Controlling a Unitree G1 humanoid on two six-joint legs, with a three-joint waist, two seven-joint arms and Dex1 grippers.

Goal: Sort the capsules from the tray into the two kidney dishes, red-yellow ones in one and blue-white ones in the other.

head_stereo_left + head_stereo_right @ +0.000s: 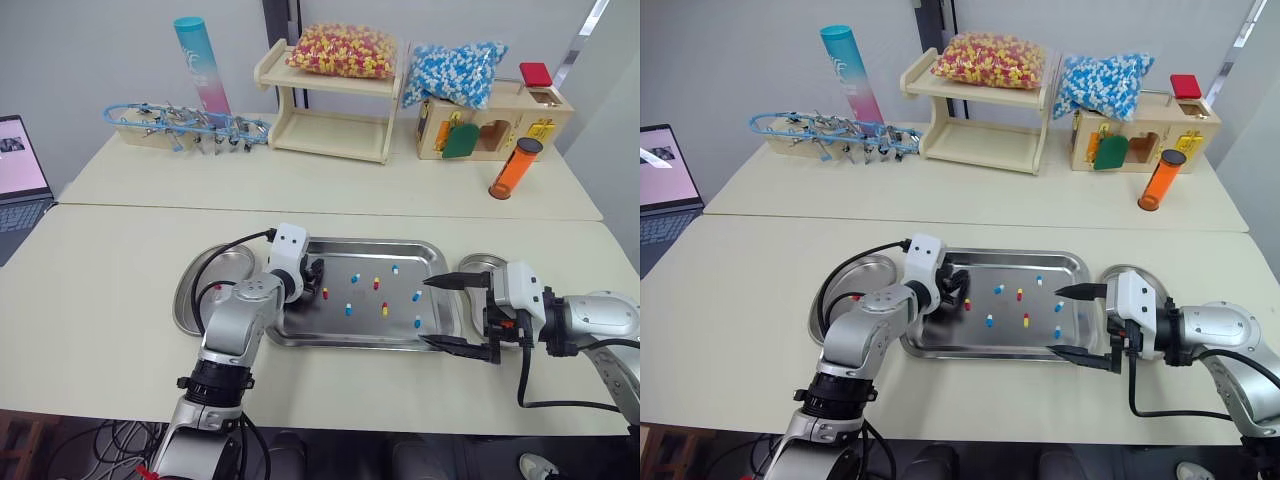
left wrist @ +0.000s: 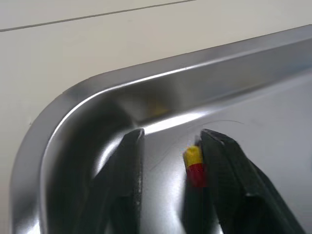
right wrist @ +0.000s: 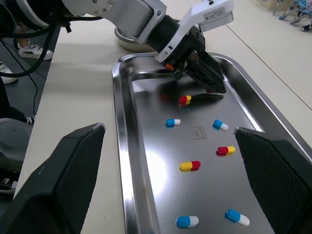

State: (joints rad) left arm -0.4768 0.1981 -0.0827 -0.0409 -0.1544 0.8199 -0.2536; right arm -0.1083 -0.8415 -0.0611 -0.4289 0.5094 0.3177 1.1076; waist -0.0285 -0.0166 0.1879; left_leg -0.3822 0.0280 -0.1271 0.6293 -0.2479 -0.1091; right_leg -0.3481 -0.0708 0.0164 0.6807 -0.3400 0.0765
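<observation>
A steel tray (image 1: pixel 370 243) holds several loose capsules, red-yellow ones (image 1: pixel 376 283) and blue-white ones (image 1: pixel 354 278). My left gripper (image 1: pixel 316 278) is down in the tray's left end. It is open, its fingers straddling a red-yellow capsule (image 2: pixel 193 165) that lies on the tray floor against one finger (image 2: pixel 219 161). My right gripper (image 1: pixel 426 312) hovers wide open over the tray's right rim, holding nothing. One kidney dish (image 1: pixel 205 285) lies left of the tray. The other kidney dish (image 1: pixel 480 264) lies right of it, partly behind my right wrist.
On the far table stand a wooden shelf (image 1: pixel 330 125) with a bag of red-yellow capsules (image 1: pixel 342 50), a bag of blue-white capsules (image 1: pixel 455 72), a wooden toy box (image 1: pixel 495 125), an orange tube (image 1: pixel 514 168), a blue-pink cylinder (image 1: pixel 200 65) and a laptop (image 1: pixel 20 170).
</observation>
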